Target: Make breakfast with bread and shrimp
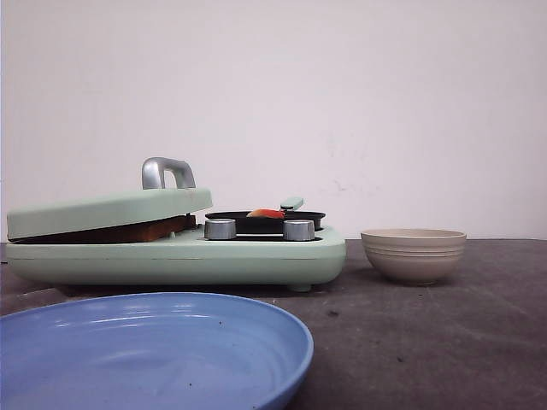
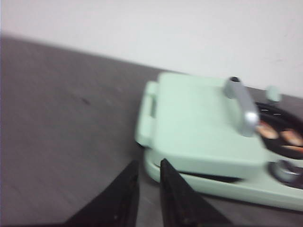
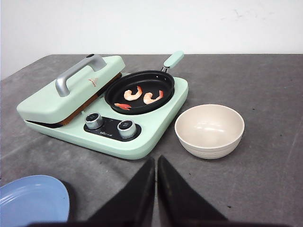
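While the mint-green breakfast maker (image 3: pixel 106 111) sits on the grey surface (image 3: pixel 265 90), its lid (image 3: pixel 71 92) rests on the bread (image 3: pixel 83 111), a brown crust edge showing in the gap. Shrimp (image 3: pixel 142 96) lie in the black pan (image 3: pixel 139 92), at 2 o'clock from the lid. At 4 o'clock from the pan stands the beige bowl (image 3: pixel 209 131). Left end effector (image 2: pixel 149 168) and right end effector (image 3: pixel 155 163) are grasping nothing. A blue plate (image 1: pixel 154 350) sits nearest the front camera.

Small pale lettering on the cooker's black knob panel (image 3: pixel 110 130) is unreadable.
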Controlling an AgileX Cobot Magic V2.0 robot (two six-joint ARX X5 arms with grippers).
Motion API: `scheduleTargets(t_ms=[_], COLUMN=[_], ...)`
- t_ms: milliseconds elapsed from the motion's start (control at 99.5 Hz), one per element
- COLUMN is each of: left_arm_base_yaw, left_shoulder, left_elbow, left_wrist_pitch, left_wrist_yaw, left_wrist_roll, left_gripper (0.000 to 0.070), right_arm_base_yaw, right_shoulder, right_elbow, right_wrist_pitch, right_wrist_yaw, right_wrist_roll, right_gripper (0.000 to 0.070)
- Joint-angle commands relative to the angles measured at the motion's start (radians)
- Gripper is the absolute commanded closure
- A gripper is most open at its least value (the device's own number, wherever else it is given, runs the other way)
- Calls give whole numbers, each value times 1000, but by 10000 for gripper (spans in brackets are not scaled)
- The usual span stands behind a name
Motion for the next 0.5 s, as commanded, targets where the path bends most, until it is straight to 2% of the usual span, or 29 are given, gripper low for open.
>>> scheduleTargets(t_ms=[0, 80, 191, 311, 362, 442, 492], left_arm_base_yaw=[29, 63, 91, 94, 94, 93, 90], left_shoulder=[-23, -66, -113, -113, -113, -113, -113], left_elbow=[-47, -128, -244, -321, -365, -370, -370], left_wrist_pitch=[86, 197, 291, 300, 324, 225, 229], left_wrist_yaw=[0, 16, 104, 187, 220, 262, 262], left_wrist_roll=[170, 179, 174, 169, 136, 121, 129], left_gripper=[700, 700, 700, 700, 700, 700, 700], right_arm_base_yaw=[4, 4, 4, 4, 4, 4, 4], right_shoulder=[-3, -3, -3, -3, -3, -3, -3], right_elbow=[0, 0, 0, 1, 1, 1, 1], right_wrist_pitch=[10, 10, 10, 10, 10, 10, 10], right_wrist_yaw=[3, 3, 3, 3, 3, 3, 3], right_wrist_roll=[10, 10, 10, 10, 10, 10, 10], right_gripper=[700, 700, 700, 700, 700, 700, 700])
